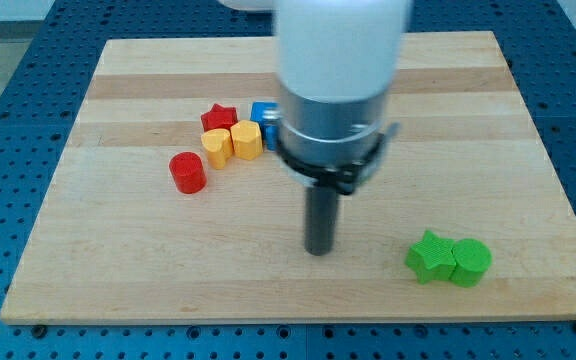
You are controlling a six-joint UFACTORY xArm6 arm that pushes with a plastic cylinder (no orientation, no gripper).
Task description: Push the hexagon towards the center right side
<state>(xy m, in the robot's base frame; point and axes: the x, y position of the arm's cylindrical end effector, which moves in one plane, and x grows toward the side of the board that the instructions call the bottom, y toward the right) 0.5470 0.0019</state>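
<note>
The yellow hexagon sits left of the board's middle, touching a yellow block of unclear shape on its left. A red star lies just above them and a blue block, partly hidden by the arm, lies to the hexagon's upper right. A red cylinder stands lower left of the group. My tip rests on the board below and to the right of the hexagon, well apart from it.
A green star and a green cylinder touch each other near the board's bottom right. The arm's white and grey body covers the top middle of the wooden board.
</note>
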